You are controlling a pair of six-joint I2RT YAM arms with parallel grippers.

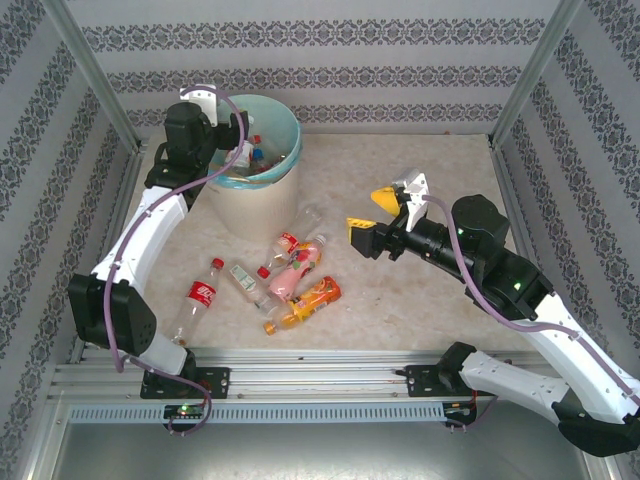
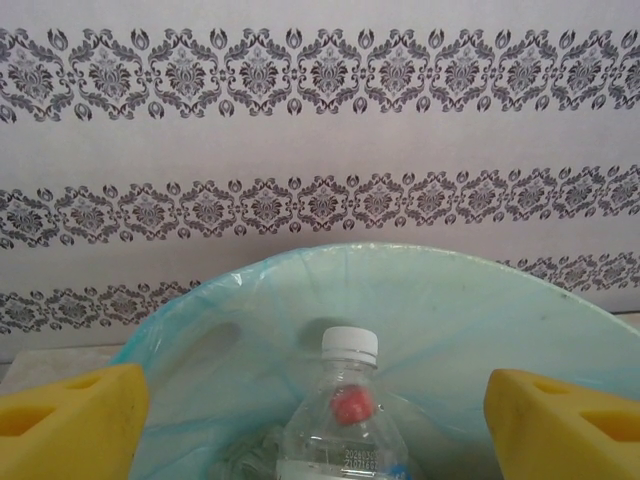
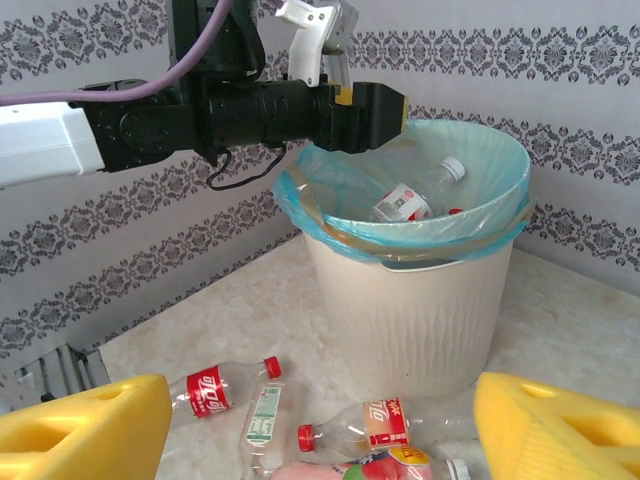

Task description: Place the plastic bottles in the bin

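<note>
Left wrist view showed the left pincer [image 2: 315,420] spread over the bin [image 2: 450,300], a white-capped bottle [image 2: 349,345] loose inside; rising straight would clear the rim. The right pincer [image 1: 370,211], spread empty, hovered near remaining bottles [image 1: 290,275].

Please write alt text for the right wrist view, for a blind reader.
A cream bin with a blue-green liner holds a clear bottle; the left gripper hangs over its rim. More bottles lie on the table in front.
</note>
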